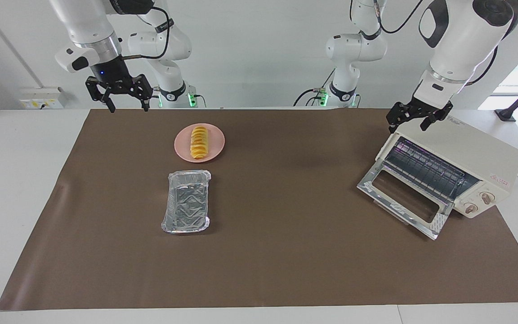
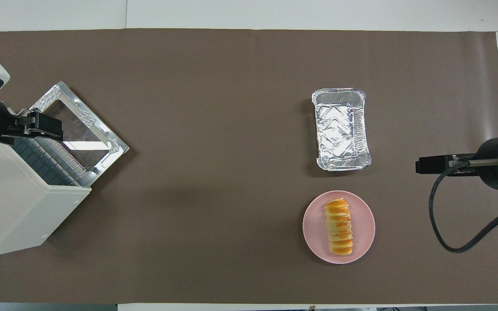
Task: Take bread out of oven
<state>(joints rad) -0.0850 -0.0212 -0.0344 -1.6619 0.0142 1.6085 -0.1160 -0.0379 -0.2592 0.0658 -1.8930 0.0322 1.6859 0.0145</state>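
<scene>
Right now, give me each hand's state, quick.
Left hand: open, empty, over the oven.
Right hand: open, empty, over the mat's edge at its own end.
</scene>
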